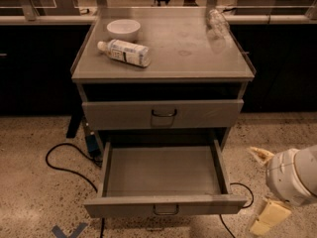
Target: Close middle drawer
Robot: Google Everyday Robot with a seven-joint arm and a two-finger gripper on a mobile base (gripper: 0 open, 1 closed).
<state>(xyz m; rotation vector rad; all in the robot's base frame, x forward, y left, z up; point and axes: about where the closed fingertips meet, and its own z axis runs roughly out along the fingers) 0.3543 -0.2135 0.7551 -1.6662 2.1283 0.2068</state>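
Note:
The middle drawer (163, 205) of the grey metal cabinet (163, 73) is pulled far out. It is a wide, shallow, empty tray with a low front panel and a small dark wire handle (166, 210). Above it, the taller-fronted drawer (163, 114) stands slightly out. The lowest drawer is hidden under the open one. My gripper (253, 190) is at the lower right, beside the open drawer's front right corner and apart from it. Its two cream fingers (261, 155) are spread apart and hold nothing.
On the cabinet top lie a white bowl (123, 29), a plastic bottle on its side (125, 52) and a clear crumpled bottle (217, 21). Black cables (64, 165) run over the speckled floor at left and under the drawer. Dark counters stand behind.

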